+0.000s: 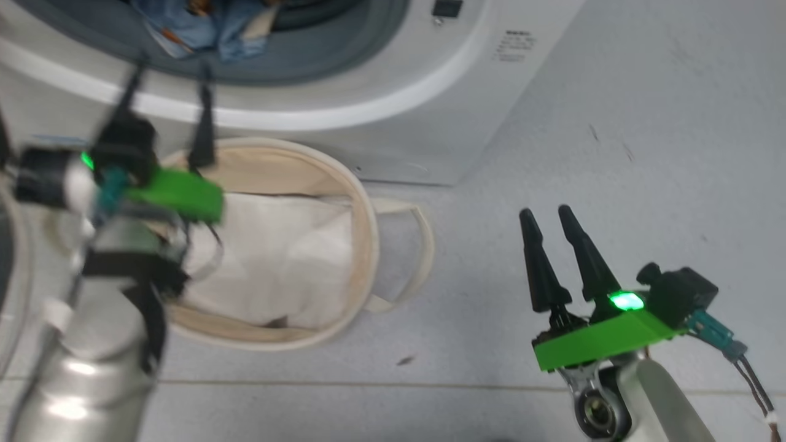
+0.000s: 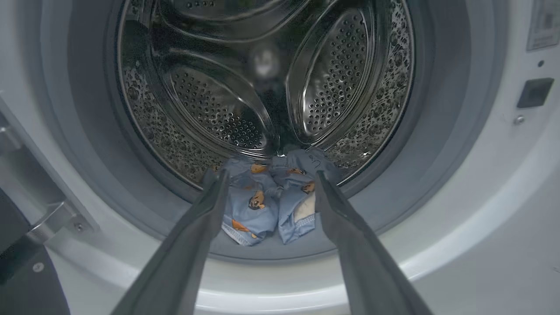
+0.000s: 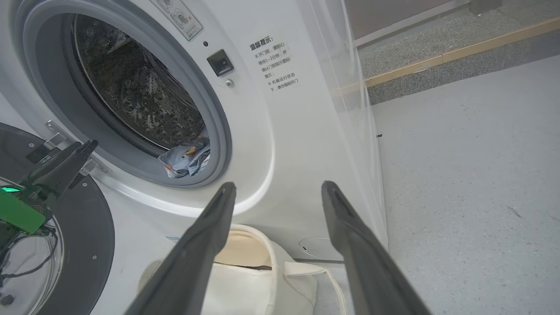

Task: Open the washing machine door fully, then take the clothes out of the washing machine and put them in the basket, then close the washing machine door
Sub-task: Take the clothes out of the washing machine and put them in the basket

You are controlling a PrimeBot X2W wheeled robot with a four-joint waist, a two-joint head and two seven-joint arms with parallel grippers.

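We see the white front-loading washing machine (image 1: 399,123) at the far side of the pale grey tiled floor (image 1: 614,153). Its large round door with the glossy black rim and clear glass bowl (image 3: 87,227) stands swung open to the left. Inside, the light blue clothes printed with orange-brown cartoon faces (image 2: 262,205) lie in a small heap at the bottom front of the shiny perforated steel drum (image 2: 210,105). They spill onto the grey rubber gasket (image 2: 109,166) at the near lip of the opening.

The round cream canvas basket with looped strap handles (image 1: 362,233) stands on the floor just in front of the machine, below the opening. A plain white sheet (image 1: 276,258) lies in it.

The left gripper (image 1: 172,80) is raised in front of the opening, above the far left part of the basket. Its two long dark fingers (image 2: 197,236) are spread wide apart and point into the drum. From its own wrist camera we see the clothes between the two tips, though we cannot tell whether either tip touches the fabric. From the right wrist camera the tips look short of the opening, and nothing is held.

The right gripper (image 1: 546,215) is held level, well above the floor, well to the right of the basket. Its fingers are apart and empty, pointing toward the machine's front.
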